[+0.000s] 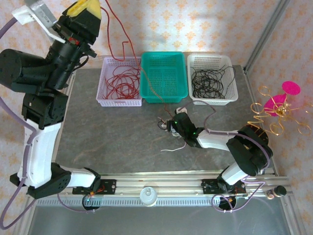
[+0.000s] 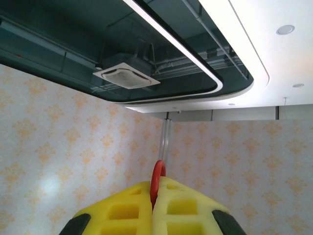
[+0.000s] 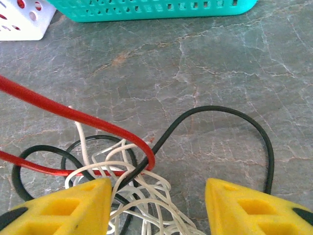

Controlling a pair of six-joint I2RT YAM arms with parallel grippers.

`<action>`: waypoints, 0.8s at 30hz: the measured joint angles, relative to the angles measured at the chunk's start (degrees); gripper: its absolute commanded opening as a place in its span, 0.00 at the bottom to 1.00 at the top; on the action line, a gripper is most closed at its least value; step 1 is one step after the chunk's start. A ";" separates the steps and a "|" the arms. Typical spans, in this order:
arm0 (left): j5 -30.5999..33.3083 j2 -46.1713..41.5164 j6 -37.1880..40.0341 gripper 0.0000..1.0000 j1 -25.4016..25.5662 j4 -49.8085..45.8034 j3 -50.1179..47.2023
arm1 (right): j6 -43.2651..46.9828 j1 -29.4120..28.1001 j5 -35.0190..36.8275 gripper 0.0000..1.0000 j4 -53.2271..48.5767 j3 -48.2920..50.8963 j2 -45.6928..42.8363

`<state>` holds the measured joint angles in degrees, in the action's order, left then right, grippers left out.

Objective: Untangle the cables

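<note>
Loosely knotted cables (image 3: 122, 176) on the grey table (image 3: 220, 73), near the teal basket (image 3: 146, 7).
White loops bunch thickly, threaded by black curls; right gripper (image 3: 157, 203) straddles them, jaws apart; left gripper (image 2: 155, 200), raised high, pinches the red cable (image 2: 157, 171).

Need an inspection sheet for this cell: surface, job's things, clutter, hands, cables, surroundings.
Surface: grey stone-look table, no spills seen.
Job's things: red, white and black tangle on the table; red cable heaped in left white basket, black cable in right white basket.
Clutter: gold wire ornament at right edge.
Hands: left hand raised, shut on red cable; right hand open astride the tangle.
Cables: red cable crosses teal basket toward the tangle.
Surroundings: patterned wall.
</note>
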<state>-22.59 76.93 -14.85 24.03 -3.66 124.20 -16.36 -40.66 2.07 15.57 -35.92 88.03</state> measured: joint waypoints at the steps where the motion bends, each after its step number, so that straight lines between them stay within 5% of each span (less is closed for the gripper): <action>1: 0.48 0.52 0.26 0.00 0.00 0.09 0.70 | -0.24 0.00 0.17 0.57 0.17 0.37 0.00; 9: 4.79 2.36 2.19 0.00 0.00 2.14 4.59 | -1.25 0.55 0.46 0.62 0.48 1.97 -0.66; 16: 6.56 2.62 2.29 0.00 0.00 3.08 5.14 | 2.73 0.59 -3.87 0.70 -3.15 1.05 -13.33; 24: 5.84 2.43 0.55 0.00 0.00 2.14 -0.68 | 11.02 0.61 -13.35 0.69 -13.14 -13.73 -20.92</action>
<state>-16.75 79.35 -14.31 24.03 -1.52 123.52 -5.34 -40.05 -11.29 2.44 -49.65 67.11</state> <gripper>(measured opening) 0.041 0.695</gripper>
